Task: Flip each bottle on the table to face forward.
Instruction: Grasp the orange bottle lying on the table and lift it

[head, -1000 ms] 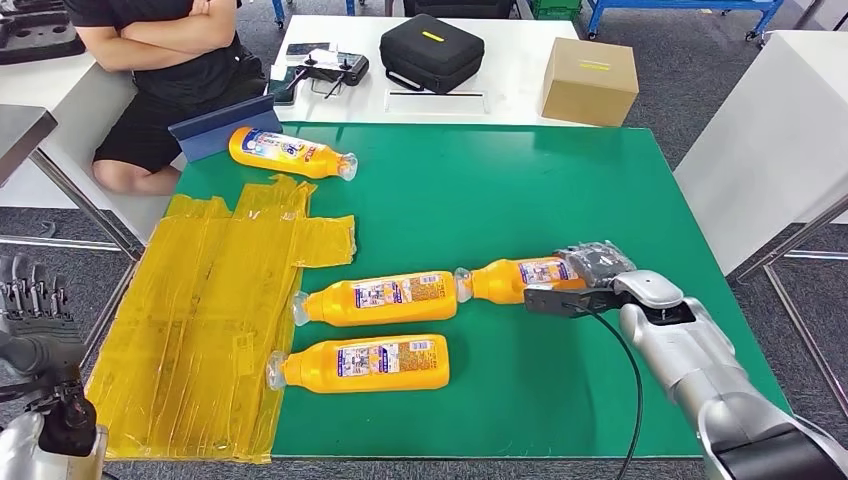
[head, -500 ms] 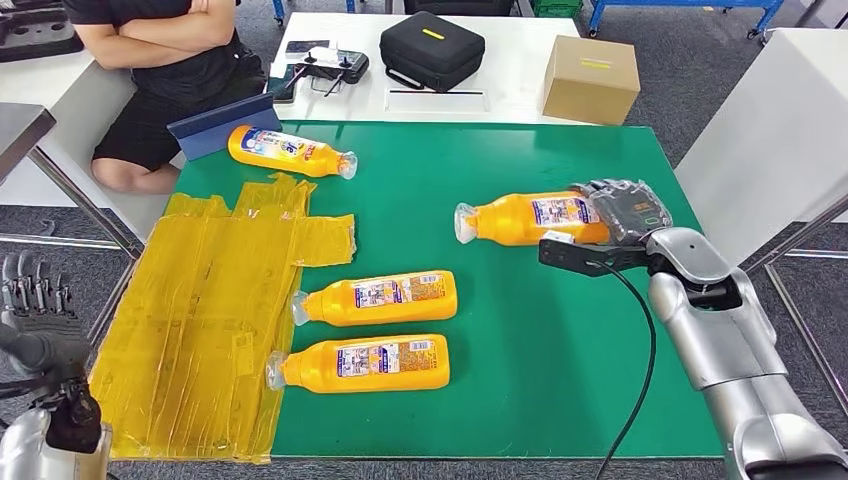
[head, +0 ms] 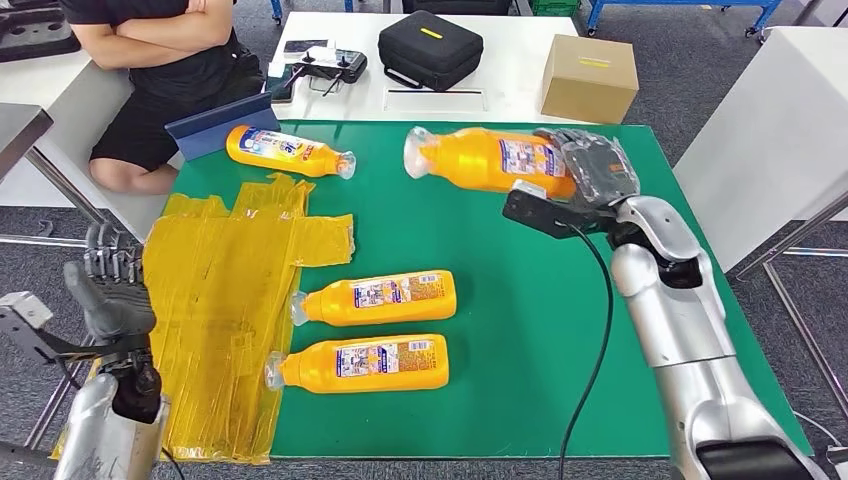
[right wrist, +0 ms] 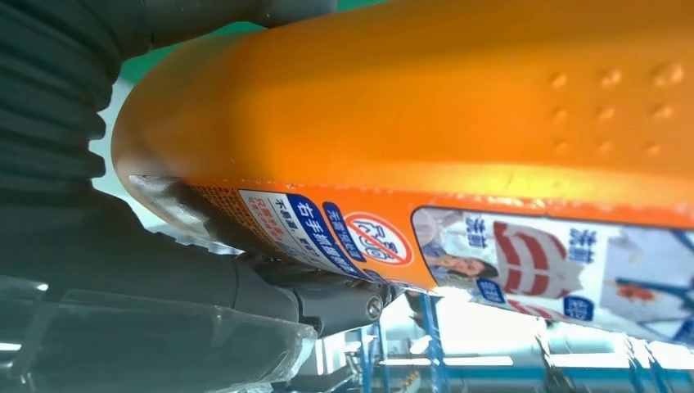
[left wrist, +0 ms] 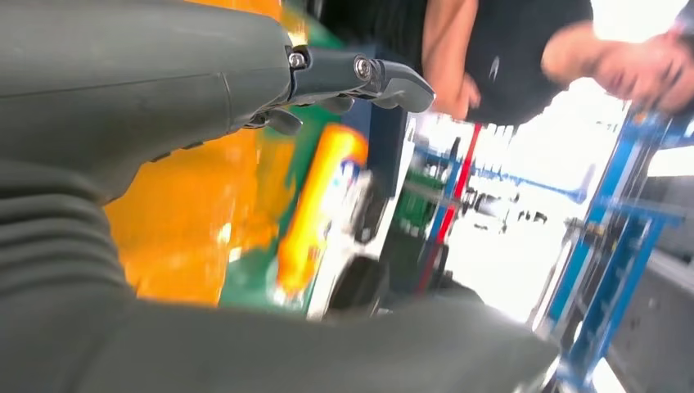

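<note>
Orange bottle [head: 478,159] in right hand [head: 597,170]

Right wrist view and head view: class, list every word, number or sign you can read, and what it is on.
Held bottle, label: a red circle-and-slash sign; the Chinese print is partly readable, including "右手" and "洗前".
Far bottle, middle bottle, near bottle: labels too small to read.
Black case, cardboard box: yellow tags, unreadable.

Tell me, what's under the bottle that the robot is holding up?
Bare green table lies under the lifted bottle. The right hand wraps its base, hiding that end.
</note>
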Robot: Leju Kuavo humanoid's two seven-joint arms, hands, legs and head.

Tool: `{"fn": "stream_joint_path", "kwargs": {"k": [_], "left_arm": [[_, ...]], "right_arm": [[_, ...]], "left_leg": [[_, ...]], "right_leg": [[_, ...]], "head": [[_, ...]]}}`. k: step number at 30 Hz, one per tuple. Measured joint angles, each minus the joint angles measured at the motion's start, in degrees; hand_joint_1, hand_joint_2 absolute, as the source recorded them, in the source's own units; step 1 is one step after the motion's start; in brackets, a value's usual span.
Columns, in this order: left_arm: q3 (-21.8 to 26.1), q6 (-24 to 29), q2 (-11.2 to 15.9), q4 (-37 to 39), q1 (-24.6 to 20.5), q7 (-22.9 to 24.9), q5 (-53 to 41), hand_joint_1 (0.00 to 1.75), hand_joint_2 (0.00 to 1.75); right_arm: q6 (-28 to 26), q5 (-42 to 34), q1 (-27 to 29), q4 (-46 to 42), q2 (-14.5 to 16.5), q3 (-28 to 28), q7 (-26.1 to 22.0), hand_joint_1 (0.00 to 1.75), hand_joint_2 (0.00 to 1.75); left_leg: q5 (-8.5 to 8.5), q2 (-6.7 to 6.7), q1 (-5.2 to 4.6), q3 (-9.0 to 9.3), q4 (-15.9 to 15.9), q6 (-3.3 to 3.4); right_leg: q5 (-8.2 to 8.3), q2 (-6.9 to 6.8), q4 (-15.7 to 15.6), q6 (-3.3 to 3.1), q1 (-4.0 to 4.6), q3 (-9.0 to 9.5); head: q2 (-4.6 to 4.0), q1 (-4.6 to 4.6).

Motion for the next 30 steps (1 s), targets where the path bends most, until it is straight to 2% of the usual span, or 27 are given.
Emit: {"fn": "stream_joint_path", "kwargs": {"k": [3, 8, 11, 18, 30], "left_arm": [[-2.0, 0.39, -0.89, 0.39, -0.74, 0.0, 0.31, 0.0, 1.75], [-5.15, 0.5, -1.87, 0.43, -0.92, -0.01, 2.49, 0.0, 1.75], [-7.1, 0.9, -2.28, 0.43, -0.95, -0.1, 3.51, 0.0, 1.75], [-9.84, 1.26, -2.3, 0.21, -1.05, 0.38, 5.88, 0.0, 1.75], [-15.2, 3.35, -2.33, -1.23, -1.96, 1.44, 7.94, 0.0, 1.75]], "right_arm": [[-1.52, -2.9, -1.53, 1.43, 2.85, 0.4, -0.03, 1.75, 1.75], [-5.37, -13.53, -2.49, 5.02, 7.82, 0.64, -2.08, 1.75, 1.75], [-7.19, -16.01, -2.92, 8.03, 10.04, 1.1, -2.83, 1.75, 1.75], [-6.55, -22.61, -3.7, 12.89, 12.26, 3.07, -4.29, 1.75, 1.75], [-6.59, -32.0, -4.16, 19.03, 18.26, 8.62, -4.45, 1.75, 1.75]], "left_leg": [[0.02, -0.07, 0.02, 0.0, 0.0, -0.02], [0.02, -0.05, 0.03, -0.03, 0.0, -0.03], [0.03, -0.1, 0.03, -0.04, 0.0, -0.03], [0.04, -0.09, 0.02, -0.06, 0.0, -0.02], [0.05, -0.1, 0.09, -0.07, -0.01, -0.05]], "right_leg": [[0.0, -0.05, 0.01, 0.0, 0.01, 0.0], [0.0, -0.03, 0.03, 0.0, 0.01, -0.01], [-0.01, -0.07, 0.02, 0.0, 0.0, -0.03], [0.0, -0.08, 0.03, 0.01, -0.01, -0.01], [0.0, -0.09, 0.03, 0.0, 0.01, -0.06]], "head": [[0.0, -0.01], [0.0, -0.01], [0.0, 0.01], [0.0, 0.01], [0.0, 0.0]]}}
